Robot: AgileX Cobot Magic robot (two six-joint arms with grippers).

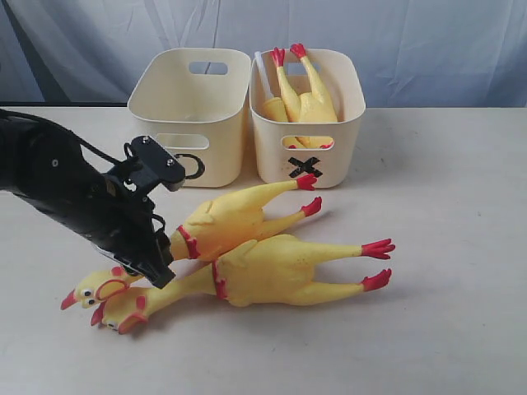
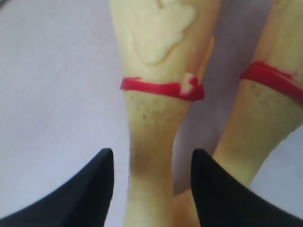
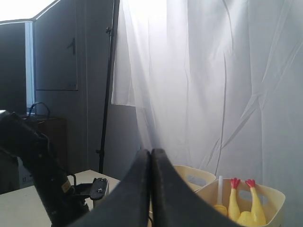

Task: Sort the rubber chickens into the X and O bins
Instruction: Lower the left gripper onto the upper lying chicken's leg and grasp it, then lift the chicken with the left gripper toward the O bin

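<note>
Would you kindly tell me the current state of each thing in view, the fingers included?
left gripper: open, fingers straddling a chicken's neck, not gripping.
right gripper: shut, empty, raised.
X bin: upright, holds binned chickens, feet up.
O bin: upright, no chicken seen inside.
far chicken: lying on the table, unsorted.
near chicken: lying on the table, touching the far one.

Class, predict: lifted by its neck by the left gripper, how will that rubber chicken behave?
Probably floppy: the chicken's neck is thin between the left gripper's open jaws, so the long body should dangle. It lies against the other chicken, so may drag it.
</note>
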